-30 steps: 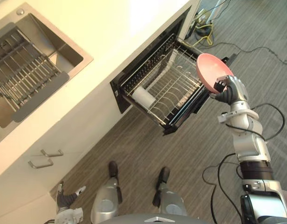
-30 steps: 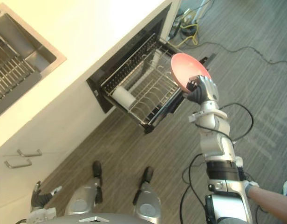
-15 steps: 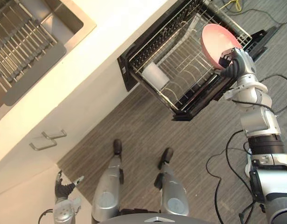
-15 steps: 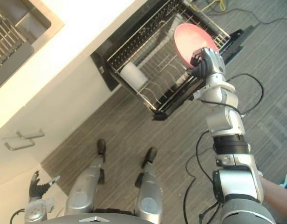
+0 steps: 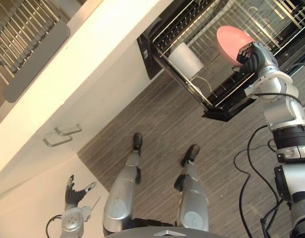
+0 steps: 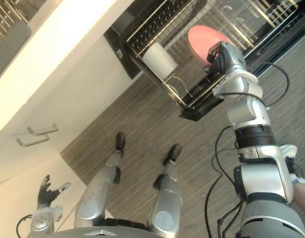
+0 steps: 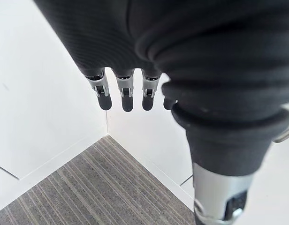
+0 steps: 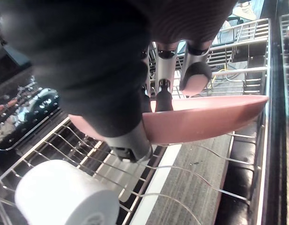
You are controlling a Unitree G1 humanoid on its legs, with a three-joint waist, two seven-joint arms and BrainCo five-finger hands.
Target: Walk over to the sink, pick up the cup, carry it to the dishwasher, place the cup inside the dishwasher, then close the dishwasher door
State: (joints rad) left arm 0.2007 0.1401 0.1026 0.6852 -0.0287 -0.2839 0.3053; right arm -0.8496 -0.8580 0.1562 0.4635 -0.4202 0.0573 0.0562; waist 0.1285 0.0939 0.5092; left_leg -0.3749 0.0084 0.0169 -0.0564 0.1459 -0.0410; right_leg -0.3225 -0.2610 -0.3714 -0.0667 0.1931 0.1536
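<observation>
My right hand (image 5: 252,58) is shut on the rim of a shallow pink bowl (image 5: 230,41) and holds it tilted just above the pulled-out wire rack (image 5: 189,84) of the open dishwasher. In the right wrist view the thumb (image 8: 130,136) and the fingers (image 8: 196,70) pinch the bowl (image 8: 205,122) over the rack wires (image 8: 191,173). A white cup (image 5: 185,60) lies on its side in the rack's near corner, also close in the right wrist view (image 8: 60,197). My left hand (image 5: 73,192) hangs low by the white cabinet, fingers (image 7: 123,96) straight and holding nothing.
The steel sink (image 5: 24,44) with its wire grid is set in the pale counter (image 5: 93,54) at the upper left. Two drawer handles (image 5: 63,136) stick out below it. The black dishwasher door (image 5: 227,106) lies open over the grey floor. A person's shoe (image 6: 290,150) shows at the right edge.
The whole view has shifted as I came closer to the dishwasher. My right hand has carried the pink bowl from the rack's outer edge to over the rack and lower.
</observation>
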